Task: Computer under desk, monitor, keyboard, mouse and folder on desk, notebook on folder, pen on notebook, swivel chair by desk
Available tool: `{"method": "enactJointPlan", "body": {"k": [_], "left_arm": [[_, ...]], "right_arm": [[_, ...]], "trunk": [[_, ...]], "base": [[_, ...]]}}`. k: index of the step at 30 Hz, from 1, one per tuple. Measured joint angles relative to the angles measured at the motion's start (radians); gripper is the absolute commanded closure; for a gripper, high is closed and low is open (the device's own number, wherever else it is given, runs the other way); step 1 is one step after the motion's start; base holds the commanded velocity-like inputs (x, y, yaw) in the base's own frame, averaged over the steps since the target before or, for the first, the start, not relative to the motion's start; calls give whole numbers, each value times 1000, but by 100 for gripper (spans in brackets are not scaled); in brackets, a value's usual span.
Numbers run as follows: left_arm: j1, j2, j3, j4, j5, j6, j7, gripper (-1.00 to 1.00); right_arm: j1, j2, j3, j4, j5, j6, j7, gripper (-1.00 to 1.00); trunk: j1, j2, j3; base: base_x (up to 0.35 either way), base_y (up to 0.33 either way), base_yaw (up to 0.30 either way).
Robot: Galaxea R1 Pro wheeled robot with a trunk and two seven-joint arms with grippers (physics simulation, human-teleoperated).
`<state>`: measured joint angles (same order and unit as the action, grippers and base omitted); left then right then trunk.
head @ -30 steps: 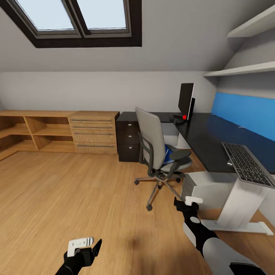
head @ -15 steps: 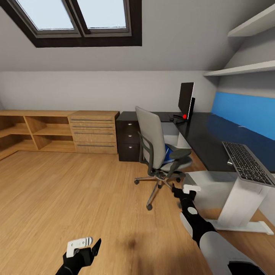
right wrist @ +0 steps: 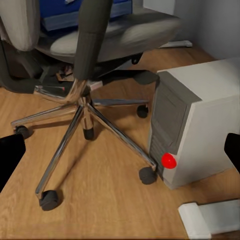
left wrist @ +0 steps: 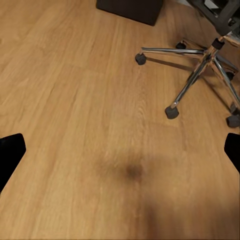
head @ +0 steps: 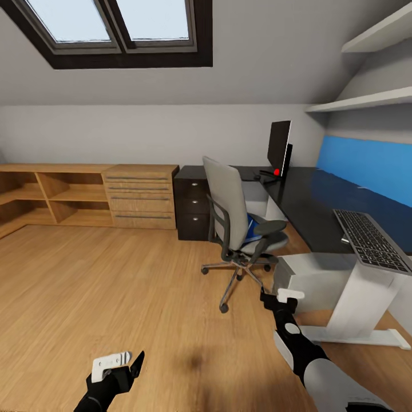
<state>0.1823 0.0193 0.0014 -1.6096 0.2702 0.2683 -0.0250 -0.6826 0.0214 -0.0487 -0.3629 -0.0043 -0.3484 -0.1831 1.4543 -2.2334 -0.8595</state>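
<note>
Bright, even daylight falls from the skylight [head: 109,26]; a soft blurred shadow blotch lies on the wood floor [head: 194,361]. Renders look slightly soft, wide-angle stretched at edges.

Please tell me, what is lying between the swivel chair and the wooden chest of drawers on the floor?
In the head view, only bare wood floor and the black drawer pedestal of the desk separate the swivel chair from the wooden chest.

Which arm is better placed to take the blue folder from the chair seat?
The right arm, probably. Its claw hangs just in front of the chair, where the folder lies, while the left claw is low over bare floor, farther away.
</note>
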Motion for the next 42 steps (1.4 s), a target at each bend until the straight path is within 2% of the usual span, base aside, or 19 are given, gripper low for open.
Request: {"method": "enactJointPlan", "body": {"k": [10,20,28,30,32,37,39,40,41,42], "left_arm": [[0,0,0,0,-1,-55,1,-100],[-1,-1,2,-7,-1,-51,2,-100],[-4,-10,0,-9,0,-24,3,-100],[-6,-10,0,-9,0,-9,4,-100],[-24,-11,0,-8,2,36,5,-100],[-145,-19,1,-7,17,171,7,-100],[-179,-23,1,-5,43,227,9,-100],[-194,-24,0,-4,67,257,9,-100],[-212,-27,0,1,116,291,9,-100],[-215,-28,0,4,125,297,9,-100]], "right_arm": [[1,-1,0,0,0,0,-1,-100],[1,-2,0,0,0,-3,-1,-100],[2,-3,0,0,1,-3,-1,-100],[2,-2,0,0,1,-3,-1,-100],[2,-2,0,0,1,-3,-1,-100],[2,-2,0,-15,1,-3,-1,-100],[3,-2,0,-26,1,-3,-1,-100],[3,-2,0,-30,1,-3,-1,-100],[3,-1,0,-35,1,-4,-1,-100],[4,-1,0,-37,1,-4,-1,-100]], "trunk": [[38,-70,-31],[77,-140,-63],[107,-196,-88],[115,-210,-94],[123,-224,-100],[142,-259,-116],[146,-266,-123],[147,-267,-127],[147,-267,-130],[148,-267,-134]], "base": [[0,0,0],[0,0,0],[0,0,0],[0,0,0],[0,0,0],[0,0,0],[0,0,0],[0,0,0],[0,0,0],[0,0,0]]}}
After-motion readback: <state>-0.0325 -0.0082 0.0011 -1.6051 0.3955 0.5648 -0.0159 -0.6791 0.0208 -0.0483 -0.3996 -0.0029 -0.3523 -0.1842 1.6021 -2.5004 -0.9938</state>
